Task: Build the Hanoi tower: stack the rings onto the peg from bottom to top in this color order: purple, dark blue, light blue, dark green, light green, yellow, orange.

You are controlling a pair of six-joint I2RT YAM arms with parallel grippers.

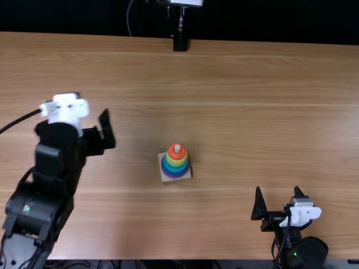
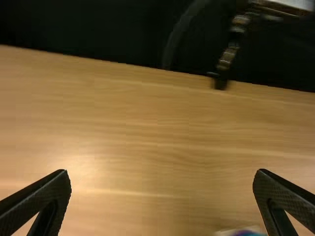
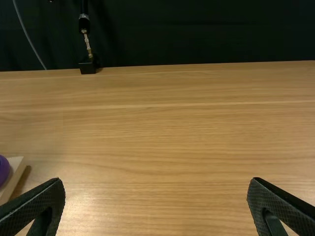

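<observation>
Apparently finished: the tower stands with orange on top

Top view: the tower stands on its square base (image 1: 167, 179) on the wooden table (image 1: 252, 101), between the left arm (image 1: 53, 168) and the right arm (image 1: 305, 252), well apart from both. The orange ring (image 1: 176, 156) lies above the yellow ring (image 1: 176, 162), with green, blue and purple below; I can't separate the two greens. The peg (image 1: 177, 148) pokes out at the top, so the long axis looks upright, tapering upward. The base sits slightly askew to the table's edges.

I'd expect light, stiff rings, hard to break but perhaps slippery on their smooth, rounded sides. Any single ring is best taken across its outer sides and lifted straight along the peg; to shift the whole tower, I'd grip opposite edges of the base.

Left wrist view: the left gripper (image 2: 163, 171) has its fingers spread wide with nothing between them; part of the tower shows near one finger.

Right wrist view: the right gripper (image 3: 156, 179) is likewise spread and empty. The purple ring (image 3: 3, 170) rests flat on the base, both partly cut off.
</observation>
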